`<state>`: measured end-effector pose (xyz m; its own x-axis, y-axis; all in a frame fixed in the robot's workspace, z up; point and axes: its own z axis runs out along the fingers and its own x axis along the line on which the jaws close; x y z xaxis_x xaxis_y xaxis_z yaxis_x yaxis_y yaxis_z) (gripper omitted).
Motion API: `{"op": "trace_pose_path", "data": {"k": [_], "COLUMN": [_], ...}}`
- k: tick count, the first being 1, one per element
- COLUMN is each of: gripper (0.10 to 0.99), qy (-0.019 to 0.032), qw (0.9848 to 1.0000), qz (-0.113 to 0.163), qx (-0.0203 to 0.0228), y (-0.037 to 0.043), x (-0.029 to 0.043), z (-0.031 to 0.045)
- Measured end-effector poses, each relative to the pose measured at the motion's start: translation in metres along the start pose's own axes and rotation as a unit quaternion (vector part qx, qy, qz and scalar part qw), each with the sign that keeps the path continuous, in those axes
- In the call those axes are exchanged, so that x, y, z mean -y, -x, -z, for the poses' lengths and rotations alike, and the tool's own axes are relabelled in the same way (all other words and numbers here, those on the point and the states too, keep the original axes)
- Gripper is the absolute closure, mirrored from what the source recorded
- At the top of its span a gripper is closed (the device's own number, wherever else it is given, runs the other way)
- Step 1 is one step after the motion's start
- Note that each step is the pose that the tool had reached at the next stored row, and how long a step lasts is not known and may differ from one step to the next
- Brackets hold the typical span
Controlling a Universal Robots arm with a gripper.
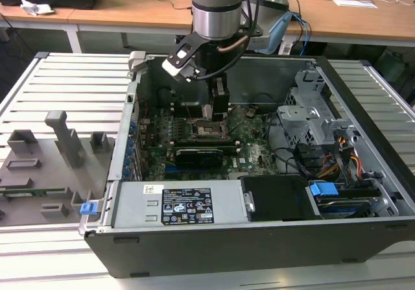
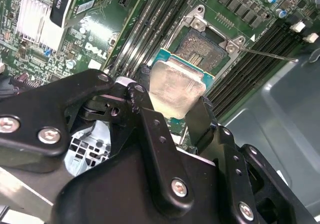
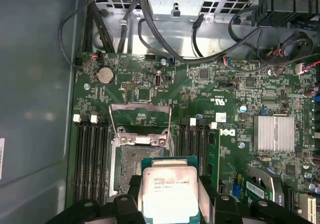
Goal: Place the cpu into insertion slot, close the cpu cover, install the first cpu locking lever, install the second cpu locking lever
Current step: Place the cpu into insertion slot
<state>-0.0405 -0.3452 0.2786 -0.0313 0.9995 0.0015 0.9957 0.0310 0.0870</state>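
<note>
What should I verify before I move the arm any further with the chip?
1. Grip: the gripper is shut on the cpu, with fingers on two opposite edges: ok.
2. The cpu cover is swung up off the socket: ok.
3. The socket is bare, with nothing lying in it: ok.
4. One locking lever is swung out beside the socket, not across it: ok.
5. The cpu is squared up over the socket: cannot tell; in both wrist views it overlaps one socket edge.
6. Gap between the cpu and the socket: cannot tell.
</note>
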Motion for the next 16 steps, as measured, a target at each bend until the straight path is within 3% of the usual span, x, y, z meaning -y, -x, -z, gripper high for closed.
{"op": "trace_pose_path", "data": {"k": [12,16], "gripper": [0.557,0.557], "qy": [0.0000,0.0000], "qw": [0.9999,0.9997], "qz": [-0.015,-0.024], "qx": [0.0013,0.0021], "y": [-0.0008,-0.0050], "x": [0.0028,0.0036], "z": [-0.0072,-0.0148]}}
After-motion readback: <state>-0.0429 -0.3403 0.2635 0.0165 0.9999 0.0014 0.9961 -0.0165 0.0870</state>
